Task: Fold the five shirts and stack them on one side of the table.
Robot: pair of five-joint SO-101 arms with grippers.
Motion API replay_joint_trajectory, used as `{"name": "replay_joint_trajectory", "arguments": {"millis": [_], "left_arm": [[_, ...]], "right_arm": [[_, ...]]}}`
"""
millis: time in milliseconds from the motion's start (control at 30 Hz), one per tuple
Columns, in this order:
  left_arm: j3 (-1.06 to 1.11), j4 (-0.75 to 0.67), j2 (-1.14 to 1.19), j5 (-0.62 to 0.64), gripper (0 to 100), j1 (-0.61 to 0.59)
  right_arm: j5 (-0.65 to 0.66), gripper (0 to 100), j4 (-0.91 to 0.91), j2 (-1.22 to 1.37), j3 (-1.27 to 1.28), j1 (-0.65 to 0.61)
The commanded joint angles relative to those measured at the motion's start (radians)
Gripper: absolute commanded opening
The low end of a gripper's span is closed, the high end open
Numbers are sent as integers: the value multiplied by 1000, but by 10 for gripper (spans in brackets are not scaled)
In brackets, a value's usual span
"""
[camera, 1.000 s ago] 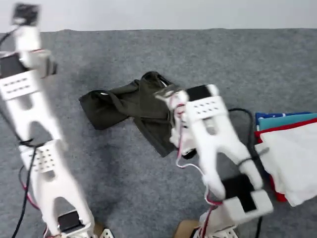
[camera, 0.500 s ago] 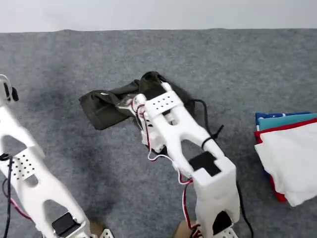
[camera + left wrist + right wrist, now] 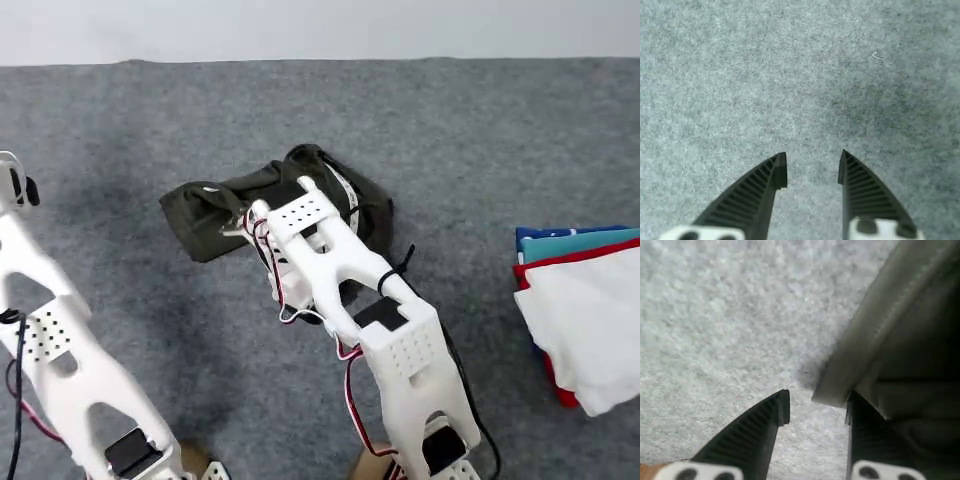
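The dark shirt (image 3: 205, 215) is lying crumpled near the middle of the grey surface (image 3: 450, 150), its long axis running across the surface from side to side. The stack of 4 folded shirts (image 3: 585, 320) is sitting well apart from it, at the edge on the robot's right (so this looks like the 5th and last to fold).

The right gripper (image 3: 817, 400) is the nearer 1 by far: its arm is reaching over the shirt, and its 2 fingers are standing spread, pinching nothing. A pale hem of the shirt (image 3: 910, 340) is coming in just at the gap. 1 finger (image 3: 860, 430) is lying at or under the hem with the bulk of the cloth beyond it, and the other finger (image 3: 760, 425) is hanging over bare surface. Whether the hem is far enough into the gap to be caught, I cannot tell; a little more advance toward the cloth is probably needed before closing.

The left gripper (image 3: 812, 165) is hovering over bare surface, well away from the shirt, fingers likewise spread and holding nothing
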Motion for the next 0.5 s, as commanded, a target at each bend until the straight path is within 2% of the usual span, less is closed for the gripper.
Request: {"name": "replay_joint_trajectory", "arguments": {"millis": [0, 167, 367, 467], "left_arm": [[-39, 17, -14, -6, 177, 2], [-39, 17, -12, -6, 177, -2], [-38, 17, -12, -6, 177, -2], [-38, 18, -12, -5, 177, 0]], "right_arm": [[9, 197, -22, 24, -49, 38], [11, 190, -31, 79, -83, 117], [11, 36, -36, 147, -133, 131], [11, 13, -21, 174, -170, 131]]}}
